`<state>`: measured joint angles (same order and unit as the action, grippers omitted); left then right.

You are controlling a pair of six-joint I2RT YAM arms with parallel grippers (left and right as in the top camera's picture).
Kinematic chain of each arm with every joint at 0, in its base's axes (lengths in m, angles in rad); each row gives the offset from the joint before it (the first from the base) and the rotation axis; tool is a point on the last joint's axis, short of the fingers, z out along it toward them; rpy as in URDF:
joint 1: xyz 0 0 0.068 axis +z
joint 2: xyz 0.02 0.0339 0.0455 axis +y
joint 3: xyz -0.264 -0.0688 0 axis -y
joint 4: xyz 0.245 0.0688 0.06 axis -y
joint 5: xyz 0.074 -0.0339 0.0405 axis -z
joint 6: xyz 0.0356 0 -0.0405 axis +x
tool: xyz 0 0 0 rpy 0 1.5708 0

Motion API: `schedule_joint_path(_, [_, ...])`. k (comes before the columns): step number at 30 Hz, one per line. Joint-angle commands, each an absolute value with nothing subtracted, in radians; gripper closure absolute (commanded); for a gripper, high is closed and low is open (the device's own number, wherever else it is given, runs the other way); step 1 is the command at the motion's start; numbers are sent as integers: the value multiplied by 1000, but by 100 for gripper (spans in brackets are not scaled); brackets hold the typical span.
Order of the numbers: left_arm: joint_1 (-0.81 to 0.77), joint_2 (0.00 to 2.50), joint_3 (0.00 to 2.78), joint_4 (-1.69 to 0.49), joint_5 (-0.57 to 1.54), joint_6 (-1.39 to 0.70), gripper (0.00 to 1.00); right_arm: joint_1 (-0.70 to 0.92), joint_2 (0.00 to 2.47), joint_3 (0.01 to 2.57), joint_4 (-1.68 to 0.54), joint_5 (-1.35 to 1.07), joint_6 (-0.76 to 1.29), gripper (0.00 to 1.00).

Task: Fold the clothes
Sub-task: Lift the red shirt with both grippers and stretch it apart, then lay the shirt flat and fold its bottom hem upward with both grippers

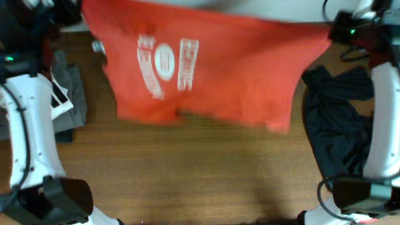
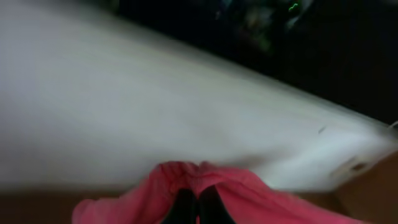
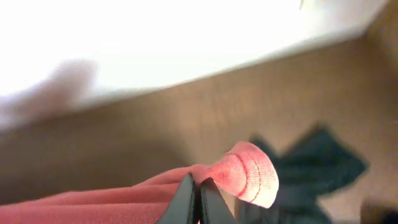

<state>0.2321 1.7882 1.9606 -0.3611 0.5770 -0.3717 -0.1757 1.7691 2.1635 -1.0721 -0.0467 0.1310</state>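
Shirt: the orange-red short-sleeved T-shirt with white chest lettering [image 1: 212, 62] is stretched wide across the upper middle of the overhead frame, with the print facing up toward the upper left.
Why it's like that: it's pinched at two far ends so the cloth pulls flat. I'd guess that's to lay it out square before any fold.
Left gripper [image 2: 198, 208]: bottom centre of its own view, black fingers squeezed together on a bunch of the red fabric.
Right gripper [image 3: 199, 202]: same deal, clamped on a hemmed edge, with a curl of cloth poking out to its right.
Lower edge: pretty blurry, so I can't tell if it rests on the brown wooden table [image 1: 200, 175] or hangs just above it.
Other clothes: a crumpled black garment [image 1: 337, 119] at the right edge and a grey-and-dark pile [image 1: 69, 103] at the left edge, both off to the sides and probably waiting their turn.
Progress: no fold made yet, by my read.
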Motion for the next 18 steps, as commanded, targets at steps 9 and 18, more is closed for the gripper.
schedule_joint_path(9, [228, 1761, 2260, -1115, 559, -140, 100, -183, 1780, 2301, -1464, 11, 112, 96])
schedule_joint_path(18, [121, 1893, 1941, -1451, 284, -95, 99, -183, 1839, 1893, -1529, 11, 101, 96])
